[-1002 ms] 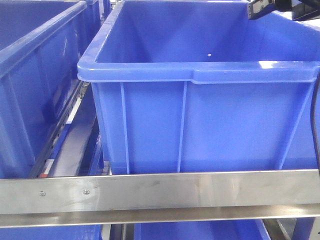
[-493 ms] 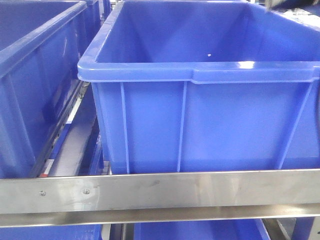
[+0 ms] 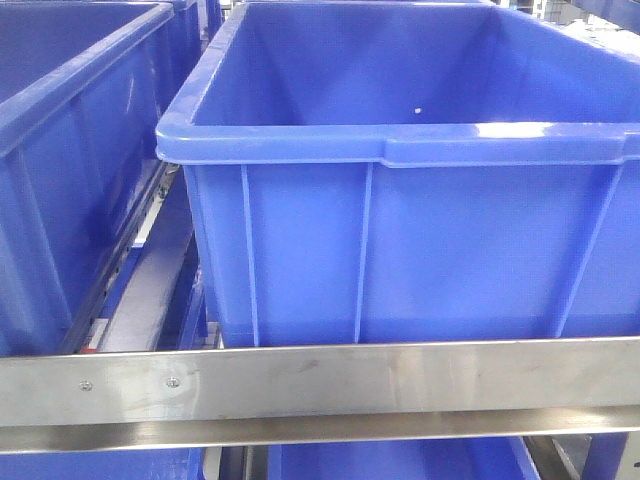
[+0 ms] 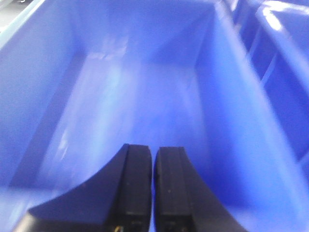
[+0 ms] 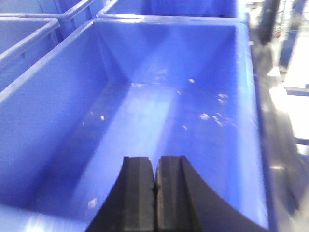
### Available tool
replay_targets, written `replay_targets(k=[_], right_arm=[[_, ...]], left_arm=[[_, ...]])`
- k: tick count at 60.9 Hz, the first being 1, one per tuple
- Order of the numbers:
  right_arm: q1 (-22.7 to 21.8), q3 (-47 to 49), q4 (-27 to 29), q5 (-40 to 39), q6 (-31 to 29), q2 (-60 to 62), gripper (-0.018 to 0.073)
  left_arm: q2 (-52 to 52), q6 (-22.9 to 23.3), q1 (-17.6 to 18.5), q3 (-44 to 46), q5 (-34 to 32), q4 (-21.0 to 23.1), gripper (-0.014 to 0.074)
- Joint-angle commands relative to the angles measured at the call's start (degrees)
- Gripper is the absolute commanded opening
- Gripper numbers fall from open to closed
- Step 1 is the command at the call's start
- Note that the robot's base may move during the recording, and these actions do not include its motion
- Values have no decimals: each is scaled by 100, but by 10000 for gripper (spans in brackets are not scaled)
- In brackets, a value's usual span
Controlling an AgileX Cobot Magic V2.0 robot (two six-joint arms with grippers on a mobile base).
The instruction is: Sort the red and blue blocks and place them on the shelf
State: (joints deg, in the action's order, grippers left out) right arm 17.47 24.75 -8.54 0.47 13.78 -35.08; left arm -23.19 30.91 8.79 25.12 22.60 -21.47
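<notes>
Blue plastic everywhere: large bin on the shelf, behind the shiny steel front rail with two small screws. Second bin just to its left, white roller track in the gap between. Another bin below the rail, mostly hidden. Left hand hovering over a bin's inside, black fingers pressed almost together, nothing between them. Right hand likewise above a bin, fingers closed against each other, holding nothing. White specks on that bin's floor. No red or blue blocks visible in any view.
</notes>
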Motion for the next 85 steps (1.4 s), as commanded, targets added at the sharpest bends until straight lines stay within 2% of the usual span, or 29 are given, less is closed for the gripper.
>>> replay_targets(k=[1, 9, 68, 76, 85], right_arm=[[-13, -16, -50, -285, -27, 424, 56], [-13, -188, -50, -262, -27, 778, 56], [-13, -207, -50, -47, -27, 958, 56], [-321, -318, -314, -47, -90, 1377, 56], [-811, -795, -289, -11, -84, 2097, 56]], left_arm=[[231, 4, 10, 14, -348, -17, 141], [396, 4, 10, -107, -348, -17, 141], [396, 4, 10, -124, -333, -17, 141], [396, 4, 10, -124, -333, -17, 141], [396, 4, 10, -124, -333, -17, 141]])
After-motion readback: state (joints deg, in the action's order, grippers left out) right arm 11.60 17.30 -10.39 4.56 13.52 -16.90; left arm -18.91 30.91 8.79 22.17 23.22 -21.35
